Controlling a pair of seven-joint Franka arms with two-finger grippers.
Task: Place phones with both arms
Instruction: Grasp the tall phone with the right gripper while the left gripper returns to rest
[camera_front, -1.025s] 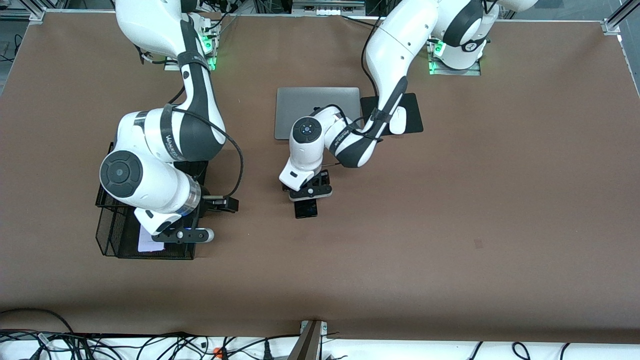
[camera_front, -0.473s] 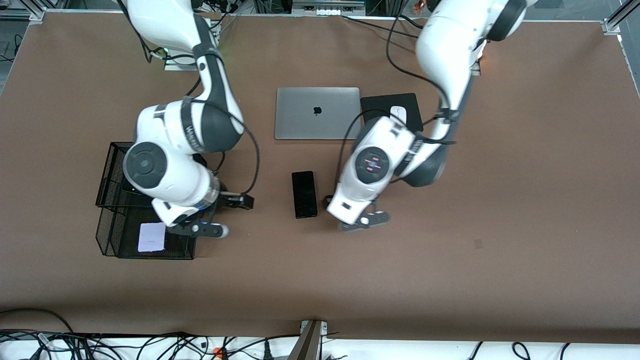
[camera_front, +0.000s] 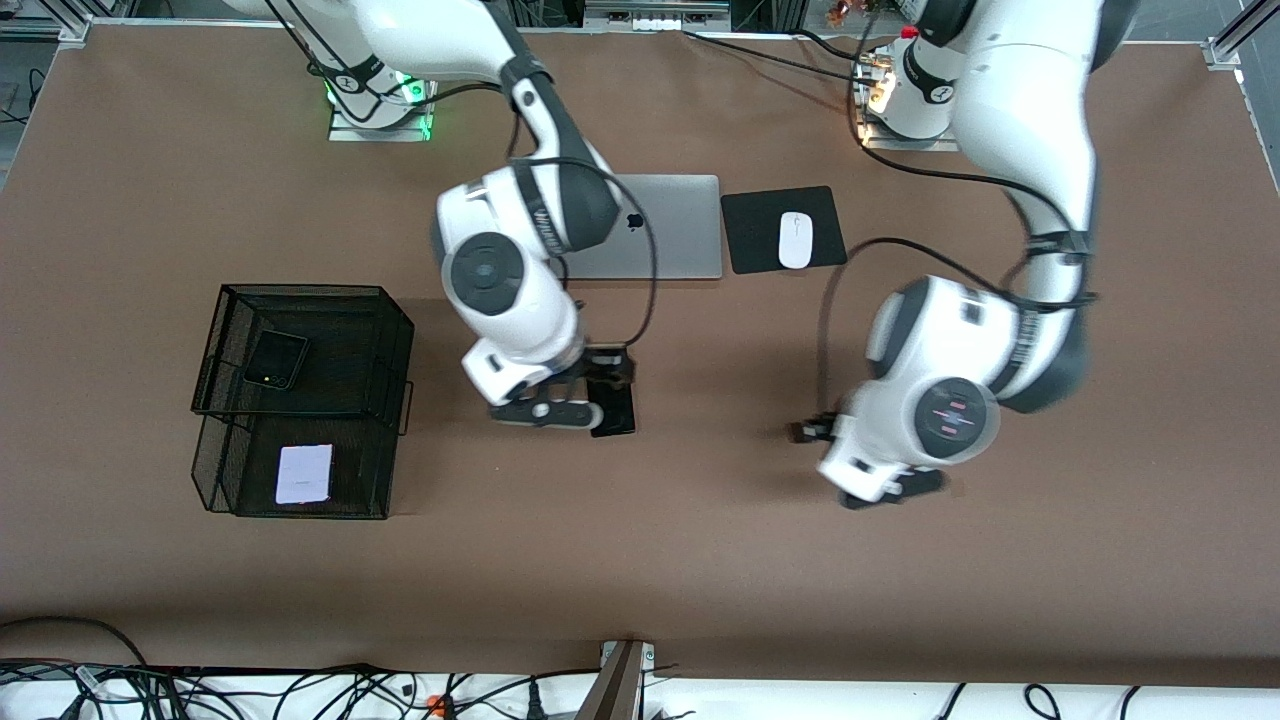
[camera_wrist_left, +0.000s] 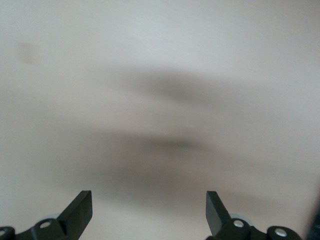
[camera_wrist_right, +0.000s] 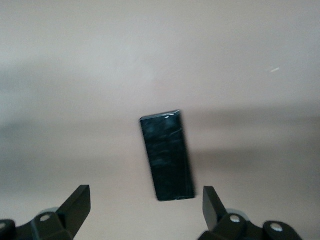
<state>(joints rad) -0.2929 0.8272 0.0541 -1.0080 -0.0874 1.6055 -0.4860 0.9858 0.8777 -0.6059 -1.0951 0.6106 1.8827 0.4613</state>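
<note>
A long black phone (camera_front: 620, 412) lies flat at the table's middle, partly under my right hand. My right gripper (camera_front: 575, 408) hangs over it, open. In the right wrist view the phone (camera_wrist_right: 167, 156) lies ahead of the open right gripper (camera_wrist_right: 145, 207), untouched. A black wire basket (camera_front: 395, 330) stands toward the right arm's end. Its upper tier holds a small black phone (camera_front: 277, 358). Its lower tier holds a white-lavender phone (camera_front: 304, 473). My left gripper (camera_front: 890, 492) is over bare table toward the left arm's end. It is open and holds nothing (camera_wrist_left: 148, 210).
A silver laptop (camera_front: 670, 230) lies closed, farther from the front camera than the long phone. Beside it a white mouse (camera_front: 795, 240) rests on a black pad (camera_front: 750, 235). Cables (camera_front: 300, 690) run along the table's front edge.
The left arm let go of the long black phone and swung away toward its own end of the table. The right arm left the basket and came over that phone.
</note>
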